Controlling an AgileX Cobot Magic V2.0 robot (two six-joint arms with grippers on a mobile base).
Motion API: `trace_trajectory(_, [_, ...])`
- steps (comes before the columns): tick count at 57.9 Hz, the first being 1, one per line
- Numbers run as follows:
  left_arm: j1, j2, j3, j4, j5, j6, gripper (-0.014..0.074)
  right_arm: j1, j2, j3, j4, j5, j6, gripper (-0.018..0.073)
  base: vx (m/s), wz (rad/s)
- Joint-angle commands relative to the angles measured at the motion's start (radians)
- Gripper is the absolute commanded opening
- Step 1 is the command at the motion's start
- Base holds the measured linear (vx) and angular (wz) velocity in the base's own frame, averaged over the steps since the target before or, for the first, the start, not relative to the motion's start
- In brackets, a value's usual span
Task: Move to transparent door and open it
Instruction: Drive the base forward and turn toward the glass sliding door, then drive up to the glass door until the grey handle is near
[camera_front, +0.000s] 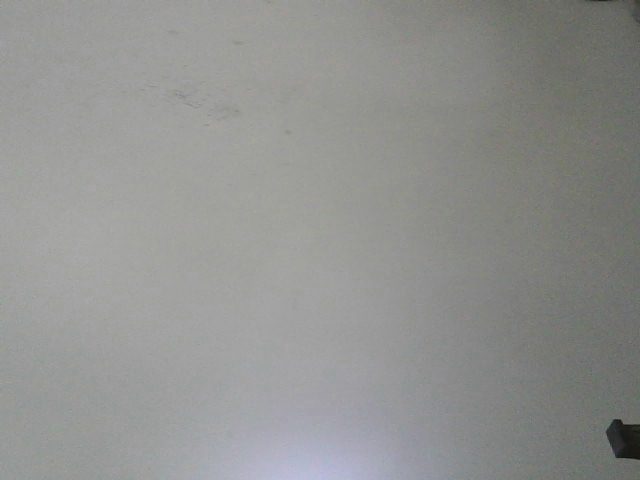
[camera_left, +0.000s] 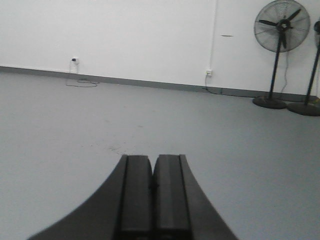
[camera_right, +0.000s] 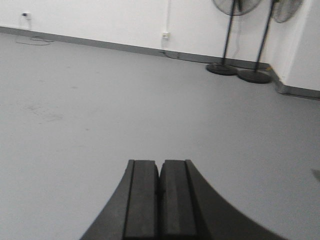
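Note:
The transparent door is out of view in all views. My left gripper (camera_left: 152, 158) is shut and empty, its black fingers pressed together over bare grey floor. My right gripper (camera_right: 160, 162) is also shut and empty over the grey floor. The front view shows only the pale grey floor (camera_front: 300, 240) filling the frame, with faint scuff marks near the top left.
Two black pedestal fans (camera_left: 281, 35) stand at the far right by the white wall; they also show in the right wrist view (camera_right: 230, 35). Wall sockets (camera_left: 74, 60) with a loose cable sit along the grey skirting. A wall corner (camera_right: 295, 60) juts out at right. A small dark object (camera_front: 622, 438) shows at the lower right edge.

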Motion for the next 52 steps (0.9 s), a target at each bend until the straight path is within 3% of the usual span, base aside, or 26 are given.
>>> trace_trajectory(1, [-0.004, 0.009, 0.028, -0.009, -0.080, -0.010, -0.0003, -0.004, -0.015, 0.014, -0.001, -0.086, -0.003, -0.0005, 0.55, 0.46])
trace_trajectory(52, [-0.004, 0.009, 0.028, -0.009, -0.080, -0.010, -0.0003, -0.004, -0.014, 0.014, -0.001, -0.086, -0.003, -0.0005, 0.58, 0.67])
